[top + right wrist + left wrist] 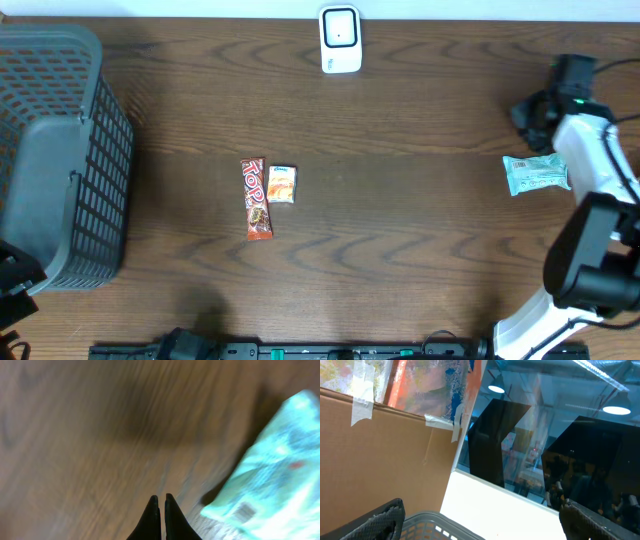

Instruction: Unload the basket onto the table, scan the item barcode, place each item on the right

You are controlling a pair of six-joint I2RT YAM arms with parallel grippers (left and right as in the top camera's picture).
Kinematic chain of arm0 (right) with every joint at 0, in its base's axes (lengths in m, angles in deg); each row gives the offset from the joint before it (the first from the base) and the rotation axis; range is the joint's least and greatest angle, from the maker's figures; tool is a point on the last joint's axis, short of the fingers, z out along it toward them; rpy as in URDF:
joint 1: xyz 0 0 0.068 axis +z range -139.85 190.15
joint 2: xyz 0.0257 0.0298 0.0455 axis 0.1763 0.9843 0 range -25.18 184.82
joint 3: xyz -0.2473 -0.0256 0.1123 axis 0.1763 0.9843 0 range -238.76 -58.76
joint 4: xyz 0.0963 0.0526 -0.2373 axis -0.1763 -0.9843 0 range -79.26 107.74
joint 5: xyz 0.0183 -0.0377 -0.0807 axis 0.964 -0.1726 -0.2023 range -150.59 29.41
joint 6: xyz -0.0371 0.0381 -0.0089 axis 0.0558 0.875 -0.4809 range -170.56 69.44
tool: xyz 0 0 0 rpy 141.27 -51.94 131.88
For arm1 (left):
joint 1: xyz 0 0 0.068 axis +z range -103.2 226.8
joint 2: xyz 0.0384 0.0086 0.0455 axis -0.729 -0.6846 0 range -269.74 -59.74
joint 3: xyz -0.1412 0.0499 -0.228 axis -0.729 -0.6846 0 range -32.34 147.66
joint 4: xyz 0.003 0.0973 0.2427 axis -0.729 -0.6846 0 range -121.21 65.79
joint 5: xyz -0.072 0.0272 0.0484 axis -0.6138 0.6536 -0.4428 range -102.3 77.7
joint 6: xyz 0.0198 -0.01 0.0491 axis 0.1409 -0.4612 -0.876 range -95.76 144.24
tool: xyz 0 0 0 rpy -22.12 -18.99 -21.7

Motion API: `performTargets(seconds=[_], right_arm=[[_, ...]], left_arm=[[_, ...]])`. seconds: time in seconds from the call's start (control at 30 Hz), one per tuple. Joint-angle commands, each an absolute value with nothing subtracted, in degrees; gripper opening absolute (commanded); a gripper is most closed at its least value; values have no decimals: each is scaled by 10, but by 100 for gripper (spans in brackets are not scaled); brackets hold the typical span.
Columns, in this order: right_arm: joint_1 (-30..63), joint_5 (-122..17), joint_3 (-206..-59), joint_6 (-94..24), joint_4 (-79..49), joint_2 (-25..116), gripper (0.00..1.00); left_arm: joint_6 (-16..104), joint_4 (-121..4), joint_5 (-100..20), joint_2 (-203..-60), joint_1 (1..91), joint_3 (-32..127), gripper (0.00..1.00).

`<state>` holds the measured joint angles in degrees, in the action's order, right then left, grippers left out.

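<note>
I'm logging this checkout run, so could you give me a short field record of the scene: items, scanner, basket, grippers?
scanner: white, middle of the table's far edge
basket: grey, left side
red bar: mid-table, next to the orange packet
orange packet: small
teal packet: right side, by the right arm
left gripper: open, empty, by the basket
right gripper: shut, empty, beside the teal packet, not on it
</note>
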<state>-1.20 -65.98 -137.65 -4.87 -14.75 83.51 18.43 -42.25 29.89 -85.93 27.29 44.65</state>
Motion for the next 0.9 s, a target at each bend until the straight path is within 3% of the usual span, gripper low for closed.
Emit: performTargets(seconds=[0.0,0.43,0.87], right_arm=[[9,-681,-1374,-60,-149,877,1],[9,-759,-1373,-74,-259,903,1],[-125,-827,-1373,-47,-277,903,1]], left_arm=[[189,-422,304,-855,274,445,98],[189,-422,304,-855,274,445,98],[189,-422,304,-855,274,445,98]])
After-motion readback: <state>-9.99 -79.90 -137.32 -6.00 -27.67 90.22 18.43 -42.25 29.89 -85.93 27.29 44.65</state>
